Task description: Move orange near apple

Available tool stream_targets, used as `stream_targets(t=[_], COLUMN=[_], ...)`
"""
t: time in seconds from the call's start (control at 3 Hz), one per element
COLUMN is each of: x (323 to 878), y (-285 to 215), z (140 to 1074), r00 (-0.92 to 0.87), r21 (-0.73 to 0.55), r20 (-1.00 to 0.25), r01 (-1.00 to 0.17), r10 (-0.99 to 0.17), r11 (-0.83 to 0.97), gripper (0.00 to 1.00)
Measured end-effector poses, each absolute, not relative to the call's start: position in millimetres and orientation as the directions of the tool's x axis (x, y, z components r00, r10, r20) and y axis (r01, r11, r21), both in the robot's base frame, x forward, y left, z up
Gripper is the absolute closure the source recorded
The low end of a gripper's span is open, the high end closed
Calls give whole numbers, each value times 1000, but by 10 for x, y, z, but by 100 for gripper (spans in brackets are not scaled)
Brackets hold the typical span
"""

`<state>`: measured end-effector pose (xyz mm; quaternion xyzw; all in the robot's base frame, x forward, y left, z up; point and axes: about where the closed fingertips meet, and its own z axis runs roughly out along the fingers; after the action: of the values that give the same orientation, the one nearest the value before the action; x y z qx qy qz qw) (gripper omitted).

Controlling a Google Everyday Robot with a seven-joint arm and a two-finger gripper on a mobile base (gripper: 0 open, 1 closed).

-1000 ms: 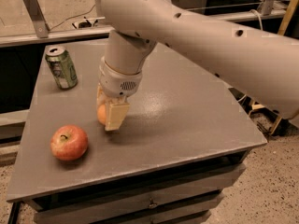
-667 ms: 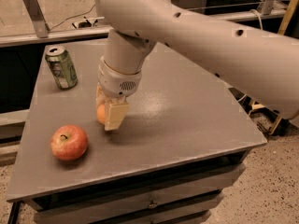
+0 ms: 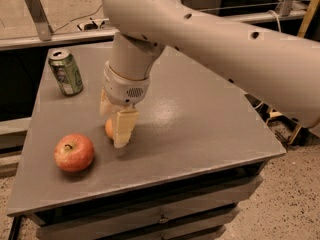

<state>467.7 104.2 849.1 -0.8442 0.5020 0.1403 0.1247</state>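
The red apple (image 3: pixel 74 152) with yellowish patches sits on the grey table (image 3: pixel 200 119) near its front left. The small orange (image 3: pixel 109 128) is just to the apple's right, mostly hidden between the fingers of my gripper (image 3: pixel 116 126). The gripper points down from the big white arm and is opening around the orange, low over the table surface. A cream finger (image 3: pixel 123 128) covers the orange's right side. A small gap separates the orange from the apple.
A green soda can (image 3: pixel 65 72) stands at the table's back left. The table's front edge (image 3: pixel 150 189) lies close below the apple. Drawers sit under the tabletop. The floor and cables lie to the right.
The gripper is now opening around the orange. The apple and the can have not moved.
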Motion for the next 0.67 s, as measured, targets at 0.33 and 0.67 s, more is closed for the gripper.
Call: stream_targets(t=[0.33, 0.67], x=[4673, 4673], y=[1047, 1047], z=[8493, 8493], r00=[458, 458], r21=[-71, -71], r20=[-362, -362], r01=[-882, -882], r10=[-812, -812], r11=[-466, -466], gripper=[0, 0])
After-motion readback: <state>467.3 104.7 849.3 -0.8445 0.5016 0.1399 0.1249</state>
